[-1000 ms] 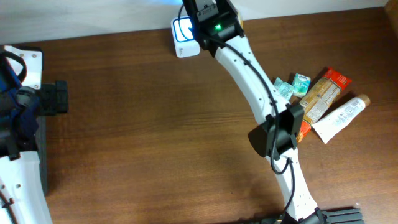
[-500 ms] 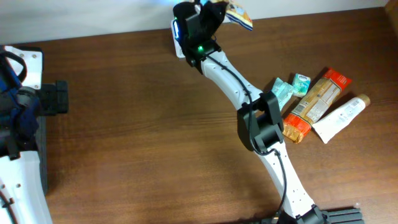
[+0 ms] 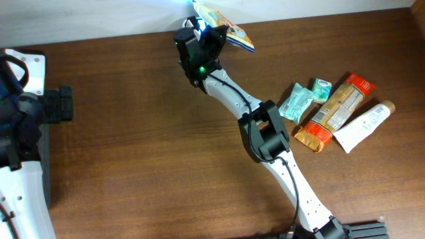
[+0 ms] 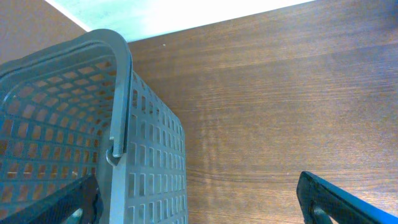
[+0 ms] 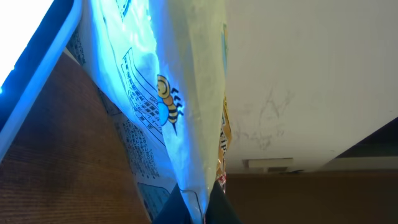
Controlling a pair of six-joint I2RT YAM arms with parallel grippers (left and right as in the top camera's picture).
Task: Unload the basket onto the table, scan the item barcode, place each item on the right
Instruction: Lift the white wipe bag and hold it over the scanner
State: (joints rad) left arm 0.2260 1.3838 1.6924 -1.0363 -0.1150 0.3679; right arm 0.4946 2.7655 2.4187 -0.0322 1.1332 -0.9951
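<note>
The right gripper (image 3: pixel 214 33) is clamped on a bee-printed yellow packet (image 3: pixel 232 32), raised at the bench's (image 3: pixel 133 133) far edge in blue light. Nearer and to its right lie green sachets (image 3: pixel 296 102), an orange wrapper (image 3: pixel 335 109) and a white tube (image 3: pixel 362 126). The left gripper (image 4: pixel 199 208) gapes open beside a grey basket (image 4: pixel 149 162).

Grey basket (image 4: pixel 121 93) on brown tabletop (image 3: pixel 133 133); white tube (image 3: pixel 362 125), orange bar (image 3: pixel 335 109), green packets (image 3: pixel 296 102) clustered at right.
</note>
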